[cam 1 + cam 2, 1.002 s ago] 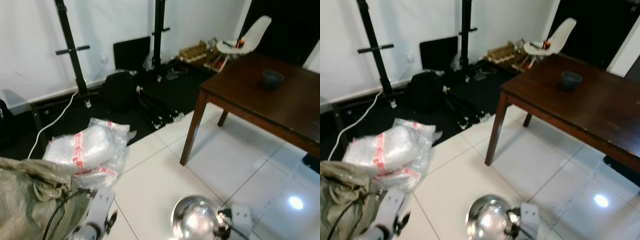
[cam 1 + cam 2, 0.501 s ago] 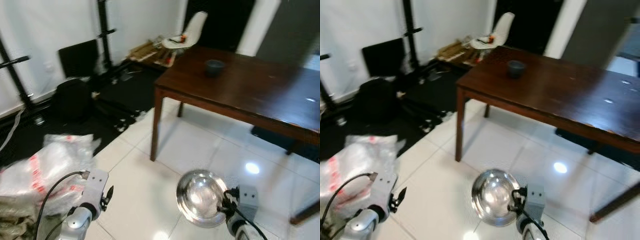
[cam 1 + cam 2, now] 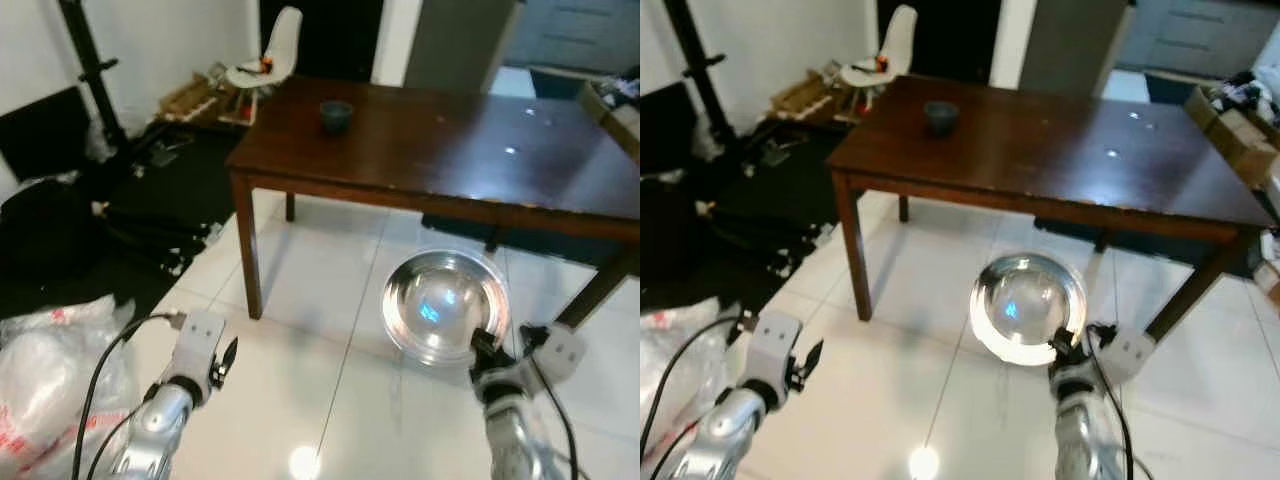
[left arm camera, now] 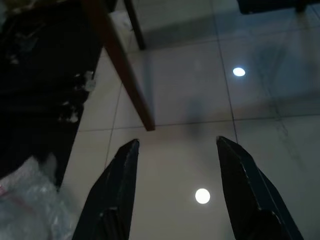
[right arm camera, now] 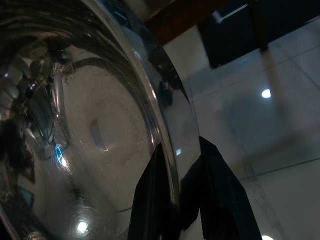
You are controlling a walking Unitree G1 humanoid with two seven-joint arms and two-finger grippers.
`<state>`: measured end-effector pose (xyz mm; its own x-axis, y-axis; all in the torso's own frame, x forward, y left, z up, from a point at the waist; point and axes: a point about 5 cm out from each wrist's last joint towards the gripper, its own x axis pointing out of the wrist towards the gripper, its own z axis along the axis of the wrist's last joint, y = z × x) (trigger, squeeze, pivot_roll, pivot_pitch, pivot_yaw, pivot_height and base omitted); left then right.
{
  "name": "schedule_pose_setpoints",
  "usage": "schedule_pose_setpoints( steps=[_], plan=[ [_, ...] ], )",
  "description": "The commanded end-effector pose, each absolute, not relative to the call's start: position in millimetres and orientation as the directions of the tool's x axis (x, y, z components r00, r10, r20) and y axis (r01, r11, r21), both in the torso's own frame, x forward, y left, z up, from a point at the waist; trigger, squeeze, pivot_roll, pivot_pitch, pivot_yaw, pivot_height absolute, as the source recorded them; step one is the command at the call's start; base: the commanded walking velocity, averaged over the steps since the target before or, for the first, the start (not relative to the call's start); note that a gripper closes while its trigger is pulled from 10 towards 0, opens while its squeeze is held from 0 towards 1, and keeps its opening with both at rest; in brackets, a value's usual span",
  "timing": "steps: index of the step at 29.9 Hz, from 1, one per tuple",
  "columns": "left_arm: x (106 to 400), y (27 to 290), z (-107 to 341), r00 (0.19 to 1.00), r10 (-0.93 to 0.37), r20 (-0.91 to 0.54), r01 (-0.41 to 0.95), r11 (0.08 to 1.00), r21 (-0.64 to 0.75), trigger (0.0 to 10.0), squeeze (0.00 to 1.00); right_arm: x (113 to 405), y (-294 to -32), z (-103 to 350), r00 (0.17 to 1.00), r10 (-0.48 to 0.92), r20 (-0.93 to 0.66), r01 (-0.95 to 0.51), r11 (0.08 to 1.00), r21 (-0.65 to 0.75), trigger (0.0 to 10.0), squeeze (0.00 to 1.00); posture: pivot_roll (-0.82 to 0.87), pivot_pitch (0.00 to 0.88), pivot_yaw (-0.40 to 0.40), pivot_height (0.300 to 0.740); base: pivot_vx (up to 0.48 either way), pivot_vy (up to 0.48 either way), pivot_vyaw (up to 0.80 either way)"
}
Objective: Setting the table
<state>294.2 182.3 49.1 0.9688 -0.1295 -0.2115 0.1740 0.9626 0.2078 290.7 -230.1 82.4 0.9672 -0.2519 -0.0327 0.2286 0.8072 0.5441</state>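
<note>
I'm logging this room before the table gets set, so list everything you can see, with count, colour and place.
Table: one, dark brown wood, ahead of the robot on the white tiled floor.
Small bowl: one, dark grey, on the table's far left part.
Chair: one, white, beyond the table's left end.
Metal bowl: one, shiny silver, held up by its rim in front of the table's near edge.
Plastic bags: a clear heap with red markings, on the floor at the left.
Black gear: dark pile on the floor at the left.
Cardboard boxes: brown, far right.
Left gripper: open, over bare tiles.
Right gripper: shut on the metal bowl's rim.
</note>
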Motion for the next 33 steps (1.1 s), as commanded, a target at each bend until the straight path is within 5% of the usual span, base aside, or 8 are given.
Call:
schedule_pose_setpoints(
  steps=[1, 33],
  plan=[
    [300, 176, 59, 0.975, -0.142, -0.169, 0.177, 0.961, 0.214, 10.0, 0.0, 293, -235, 96, 0.962, -0.273, 0.013, 0.22, 0.8, 0.559, 10.0, 0.0, -0.06, 0.0, 0.078, 0.74, 0.48, 0.0, 0.0],
    [309, 152, 94, 0.978, -0.2, -0.065, 0.21, 0.953, 0.22, 10.0, 0.0, 299, -215, 147, 0.976, -0.139, 0.17, 0.03, 0.851, 0.525, 10.0, 0.0, -0.05, 0.0, 0.079, 0.74, 0.48, 0.0, -0.08]
  ],
)
